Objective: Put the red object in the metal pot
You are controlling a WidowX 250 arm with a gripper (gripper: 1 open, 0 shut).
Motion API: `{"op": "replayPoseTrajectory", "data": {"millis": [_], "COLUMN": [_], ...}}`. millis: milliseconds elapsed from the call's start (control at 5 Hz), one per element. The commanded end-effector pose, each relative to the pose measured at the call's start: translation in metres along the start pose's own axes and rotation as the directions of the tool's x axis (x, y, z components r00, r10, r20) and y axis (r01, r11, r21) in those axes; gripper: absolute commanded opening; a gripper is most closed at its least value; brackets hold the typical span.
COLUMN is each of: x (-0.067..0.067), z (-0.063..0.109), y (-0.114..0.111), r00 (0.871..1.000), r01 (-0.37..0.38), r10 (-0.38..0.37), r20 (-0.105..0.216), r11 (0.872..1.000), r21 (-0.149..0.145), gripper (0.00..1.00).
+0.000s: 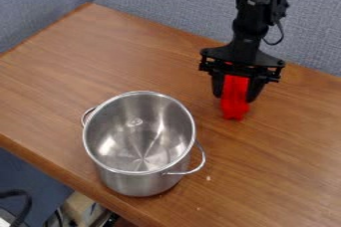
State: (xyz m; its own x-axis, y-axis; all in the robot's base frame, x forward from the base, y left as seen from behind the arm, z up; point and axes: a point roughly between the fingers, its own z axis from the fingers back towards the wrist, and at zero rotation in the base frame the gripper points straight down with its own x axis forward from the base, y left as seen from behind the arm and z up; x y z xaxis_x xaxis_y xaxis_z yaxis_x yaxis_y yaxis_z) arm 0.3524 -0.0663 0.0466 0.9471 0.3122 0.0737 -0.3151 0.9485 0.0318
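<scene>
The red object (236, 106) stands on the wooden table to the right of the metal pot (131, 175), a short gap away from it. My gripper (238, 93) comes straight down over the block, one black finger on each side of its upper half, pressed against it. The block's lower end still rests on the table. The shiny pot sits open and empty near the table's front edge, with a small handle (197, 163) showing on its right side.
The wooden table (80, 62) runs diagonally, its front edge just below the pot and its far edge behind the arm. A blue-grey wall stands behind. Cables and clutter show under the table at bottom left.
</scene>
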Motion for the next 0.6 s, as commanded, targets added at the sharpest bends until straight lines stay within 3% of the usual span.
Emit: {"op": "replayPoseTrajectory", "data": {"millis": [0, 200, 400], "x": [0.0099, 0.0107, 0.0112], "z": [0.0139, 0.0131, 0.0124], "y": [-0.0056, -0.0043, -0.0027], "r00": [0.999, 0.999, 0.999], "r01": [-0.004, -0.018, -0.033], "r10": [0.006, 0.019, 0.034], "r20": [0.043, 0.039, 0.034], "r11": [0.999, 0.999, 0.999], "r21": [-0.032, -0.035, -0.038], "gripper": [0.00, 1.00, 1.00]}}
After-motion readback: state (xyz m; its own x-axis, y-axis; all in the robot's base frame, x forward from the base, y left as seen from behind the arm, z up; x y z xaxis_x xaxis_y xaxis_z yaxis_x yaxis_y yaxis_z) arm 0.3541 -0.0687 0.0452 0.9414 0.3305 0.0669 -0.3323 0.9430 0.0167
